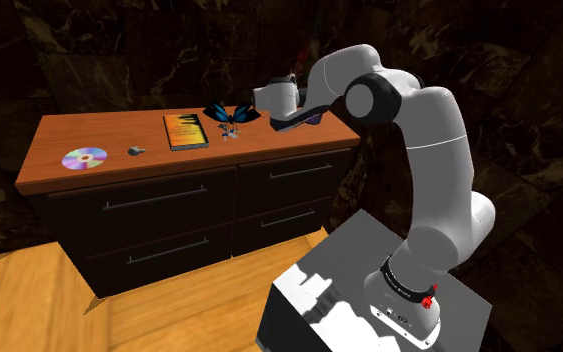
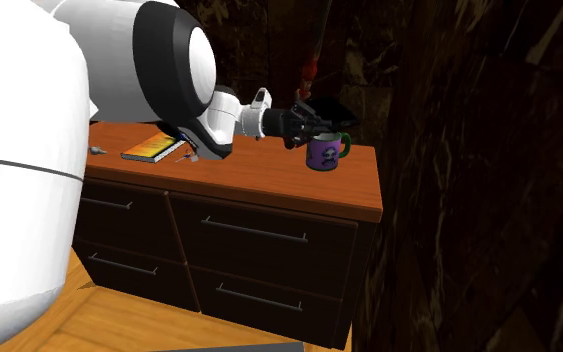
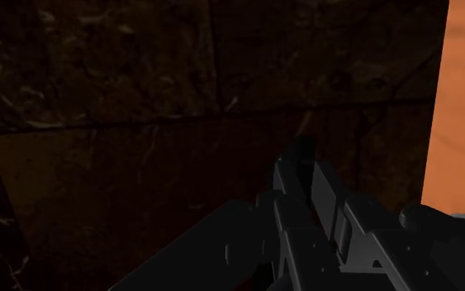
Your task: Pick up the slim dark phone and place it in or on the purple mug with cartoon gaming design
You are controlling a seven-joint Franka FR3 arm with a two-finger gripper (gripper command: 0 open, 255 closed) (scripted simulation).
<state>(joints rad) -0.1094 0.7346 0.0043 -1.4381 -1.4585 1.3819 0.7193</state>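
- Jaws first, in the shoulder view: those of the gripper are hidden behind the arm. We judge them closed on the slim dark phone.
- In the second exterior view, we see the gripper at upper centre, just left of and slightly above the purple mug, not touching it. A flat dark shape juts past it over the mug.
- In the wrist view, the black fingers sit close together, facing a dark wall.
- We judge the pickup done. Lowering the phone into the mug and letting go are still left.
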